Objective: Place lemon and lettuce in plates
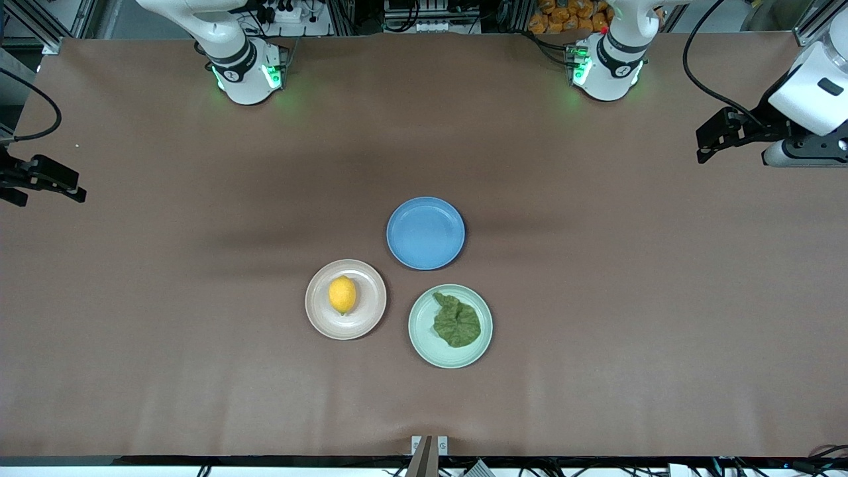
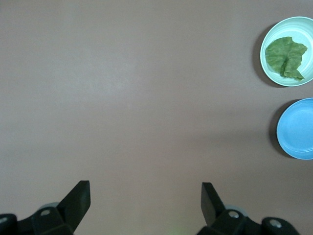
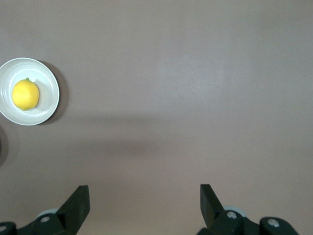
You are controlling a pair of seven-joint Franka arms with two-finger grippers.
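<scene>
- Sitting in the pinkish-beige plate (image 1: 317, 299), a little below the middle of the front view, the lemon (image 1: 342, 295) is resting near the plate's centre; the right wrist view is showing the same lemon (image 3: 25, 94) in its plate (image 3: 49, 95) at the frame's left edge.
- Lying in the mint green plate (image 1: 419, 328), just lower and to the right of centre in the front view, the lettuce (image 1: 456, 321) is spreading across much of the plate's floor; the left wrist view is showing the leaf (image 2: 285, 57) in that plate (image 2: 270, 36) at the upper right corner.
- Standing bare above both plates in the front view, the blue plate (image 1: 424, 232) is lying close to them without touching; its edge (image 2: 296, 128) is showing at the right side of the left wrist view.
- Waiting at the right edge of the front view, the left gripper (image 1: 714, 138) is holding nothing, its fingers (image 2: 76, 199) spread wide over bare table (image 2: 146, 98).
- Waiting at the left edge of the front view, the right gripper (image 1: 46, 180) is likewise holding nothing, its fingers (image 3: 77, 201) parted wide over the brown table (image 3: 195, 73).
</scene>
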